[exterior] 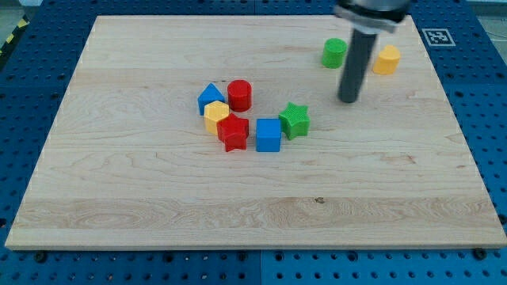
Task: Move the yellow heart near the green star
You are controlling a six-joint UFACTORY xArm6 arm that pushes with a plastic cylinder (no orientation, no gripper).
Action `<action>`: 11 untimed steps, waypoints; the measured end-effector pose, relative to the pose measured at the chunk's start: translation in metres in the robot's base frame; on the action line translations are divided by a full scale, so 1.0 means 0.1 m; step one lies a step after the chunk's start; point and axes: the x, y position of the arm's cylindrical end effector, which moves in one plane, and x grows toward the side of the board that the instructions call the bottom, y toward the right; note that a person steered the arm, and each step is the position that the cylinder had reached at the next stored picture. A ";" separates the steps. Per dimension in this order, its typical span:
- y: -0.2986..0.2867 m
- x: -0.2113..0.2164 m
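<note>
Gripperless, the arm ends in a dark rod with nothing to open or close, and its tip holds nothing and touches no block.

Going left to right, the green star sits beside a blue cube; the tip stands to its right; the yellow heart lies near the bench's top right edge, well apart from the star. The move looks hardly begun, the whole push remaining.

My tip is moving low over the desk in front of green cylinder and yellow heart, well apart from green star, which is touching blue cube.
</note>
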 end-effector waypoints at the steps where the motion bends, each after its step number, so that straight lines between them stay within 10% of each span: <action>1: 0.65 -0.02; 3: 1.78 -0.29; 5: 1.12 -1.07; 11: -0.24 -0.23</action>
